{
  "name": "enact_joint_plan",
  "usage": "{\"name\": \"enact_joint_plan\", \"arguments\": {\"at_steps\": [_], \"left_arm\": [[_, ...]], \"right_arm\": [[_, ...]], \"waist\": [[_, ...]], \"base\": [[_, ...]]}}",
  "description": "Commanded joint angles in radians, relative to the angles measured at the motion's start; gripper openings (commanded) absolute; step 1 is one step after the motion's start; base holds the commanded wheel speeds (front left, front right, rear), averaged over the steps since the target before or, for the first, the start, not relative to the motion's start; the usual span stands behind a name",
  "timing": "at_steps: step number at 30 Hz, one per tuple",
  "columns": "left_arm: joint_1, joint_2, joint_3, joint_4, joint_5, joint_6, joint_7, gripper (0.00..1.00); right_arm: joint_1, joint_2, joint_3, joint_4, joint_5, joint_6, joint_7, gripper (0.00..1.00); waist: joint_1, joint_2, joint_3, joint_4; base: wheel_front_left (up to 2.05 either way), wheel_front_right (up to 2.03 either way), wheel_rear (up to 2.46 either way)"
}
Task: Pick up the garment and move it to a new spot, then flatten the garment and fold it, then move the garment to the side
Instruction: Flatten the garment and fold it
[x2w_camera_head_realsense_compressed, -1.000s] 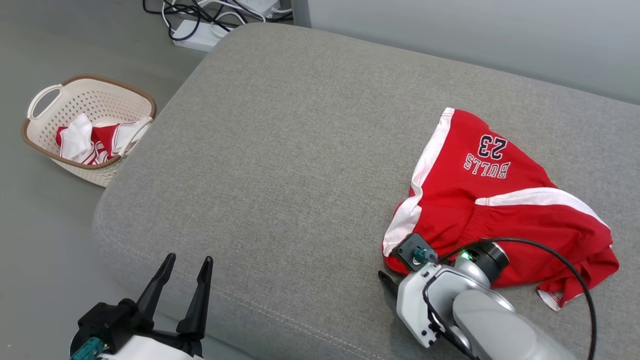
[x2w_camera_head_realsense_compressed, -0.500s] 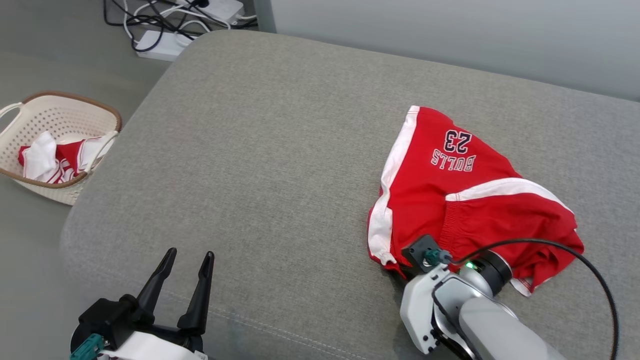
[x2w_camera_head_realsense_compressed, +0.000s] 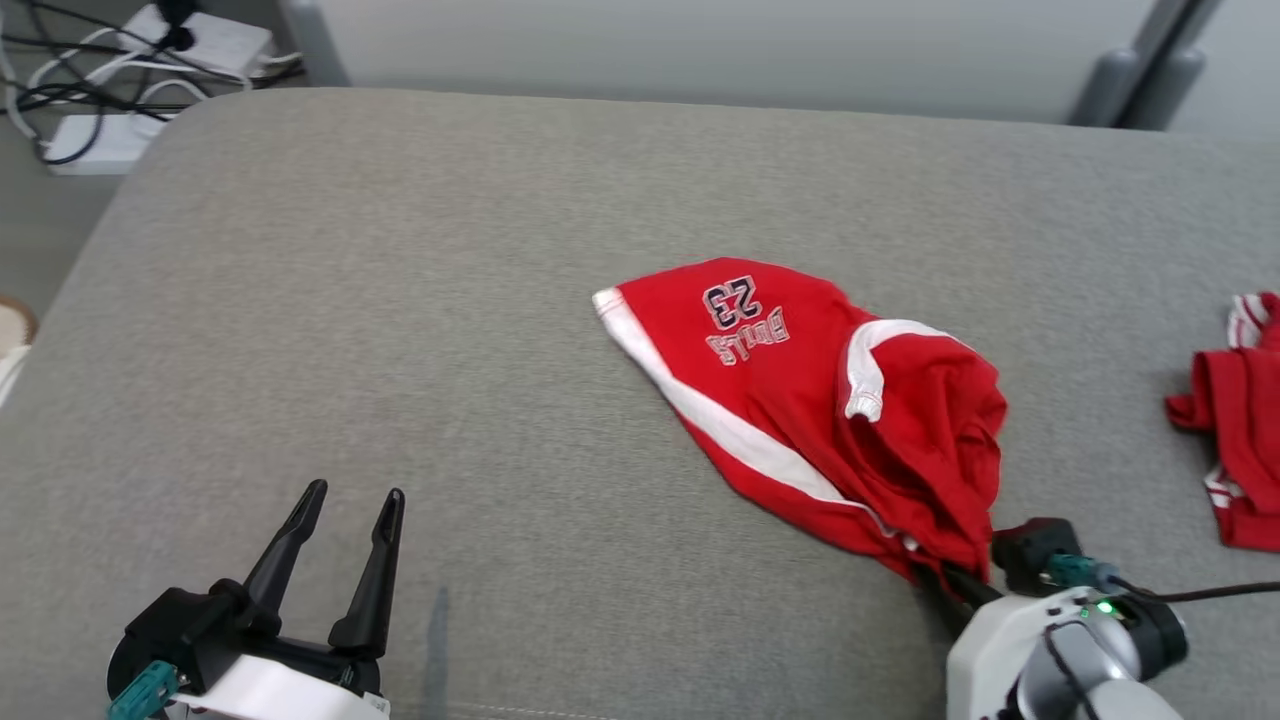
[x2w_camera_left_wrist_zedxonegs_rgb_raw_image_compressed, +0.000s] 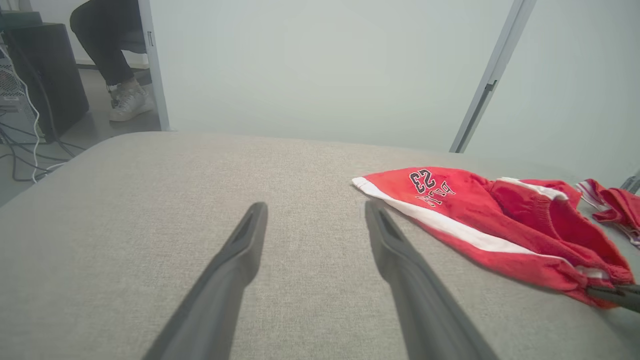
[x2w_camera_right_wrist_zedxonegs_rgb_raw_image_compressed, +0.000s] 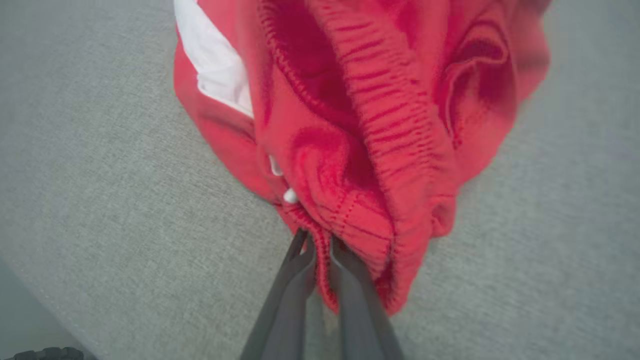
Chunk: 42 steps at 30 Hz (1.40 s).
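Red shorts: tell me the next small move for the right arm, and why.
Probably open the gripper and let go of the shorts. The right gripper is shut on their ribbed edge, they lie bunched, and the left gripper is open, well apart.

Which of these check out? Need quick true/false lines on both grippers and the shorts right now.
1. The right gripper is shut on the red shorts. True.
2. The left gripper grips the shorts too. False: it is open over the bare grey cushion, apart from the shorts.
3. The shorts lie flat and spread. False: they are bunched toward the gripped end.
4. Another red garment lies on the cushion to the robot's right of the shorts. True.
5. The 23 print is hidden. False: it shows on top.
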Motion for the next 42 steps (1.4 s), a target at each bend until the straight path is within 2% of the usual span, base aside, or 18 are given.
{"name": "enact_joint_plan", "arguments": {"at_steps": [1,6,13,14,15,16,25,29,35,42], "left_arm": [[-0.06,0.024,0.041,-0.03,0.004,0.002,0.004,1.0],[-0.066,0.034,0.039,-0.042,0.003,0.004,0.017,1.0],[-0.068,0.047,0.04,-0.054,0.002,0.008,0.03,1.0],[-0.068,0.049,0.039,-0.055,0.001,0.008,0.033,1.0],[-0.067,0.05,0.038,-0.056,0.0,0.008,0.036,1.0],[-0.068,0.051,0.036,-0.057,0.0,0.009,0.038,1.0],[-0.066,0.06,0.029,-0.067,-0.003,0.015,0.058,1.0],[-0.062,0.067,0.031,-0.076,-0.003,0.021,0.064,1.0],[-0.054,0.07,0.025,-0.082,-0.001,0.026,0.063,1.0],[-0.009,0.067,0.023,-0.079,-0.006,0.04,0.056,1.0]], "right_arm": [[0.018,-0.006,-0.021,-0.057,-0.016,-0.003,0.001,0.0],[0.078,0.009,-0.137,-0.131,-0.028,-0.003,-0.003,0.0],[0.1,0.043,-0.216,-0.161,-0.036,-0.003,-0.036,0.0],[0.098,0.051,-0.218,-0.159,-0.032,-0.003,-0.043,0.16],[0.095,0.056,-0.216,-0.159,-0.03,-0.003,-0.05,0.53],[0.091,0.061,-0.213,-0.162,-0.025,-0.003,-0.062,1.0],[0.075,0.042,-0.173,-0.261,0.065,-0.003,-0.215,1.0],[0.063,0.043,-0.21,-0.311,0.088,-0.003,-0.319,1.0],[0.074,0.089,-0.326,-0.316,0.004,-0.003,-0.406,1.0],[0.194,0.122,-0.325,-0.297,-0.032,-0.003,-0.421,1.0]], "waist": [[0.0,-0.0001,0.023,-0.051],[0.0,-0.0001,0.037,-0.097],[0.0,-0.0001,0.049,-0.125],[0.0,-0.0001,0.049,-0.129],[0.0,-0.0001,0.049,-0.132],[0.0,-0.0001,0.049,-0.134],[0.0,-0.0001,0.024,-0.143],[0.0,-0.0001,0.017,-0.149],[0.0,-0.0001,-0.007,-0.155],[0.0,-0.0001,-0.062,-0.167]], "base": [[0.0,0.0,0.0],[0.0,0.0,0.0],[0.0,0.0,0.0],[0.0,0.0,0.0],[0.0,0.0,0.0],[0.0,0.0,0.0],[0.0,0.0,0.0],[0.0,0.0,0.0],[0.0,0.0,0.0],[0.0,0.0,0.0]]}}
